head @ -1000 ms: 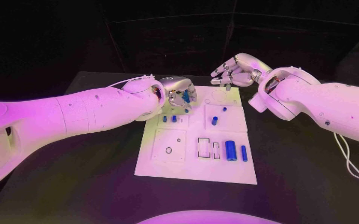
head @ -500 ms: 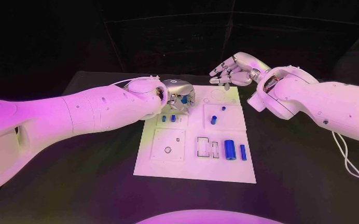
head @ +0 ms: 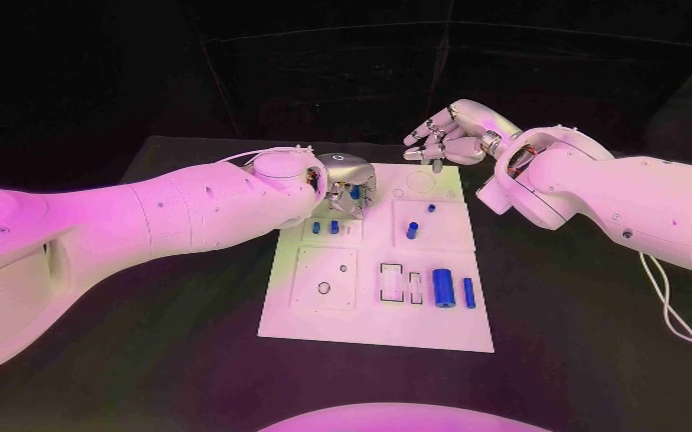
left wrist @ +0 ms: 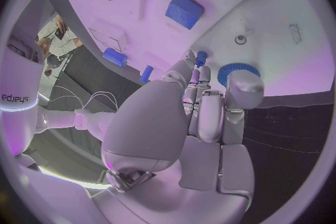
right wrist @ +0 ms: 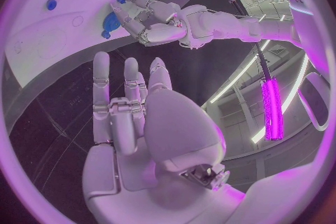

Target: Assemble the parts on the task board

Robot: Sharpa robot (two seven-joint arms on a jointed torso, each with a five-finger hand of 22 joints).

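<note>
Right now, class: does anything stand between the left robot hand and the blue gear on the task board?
Nothing visible does. The left robot hand is right at the blue gear at the far corner of the task board, fingertips beside its rim.

The left hand (head: pixel 343 181) has drawn slightly back along the task board (head: pixel 378 327). The right hand (head: pixel 444 141) has stayed where it was.

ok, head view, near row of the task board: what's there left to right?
Square inset plate with small holes → empty rectangular slot outline → thick blue cylinder → thin blue pin.
</note>
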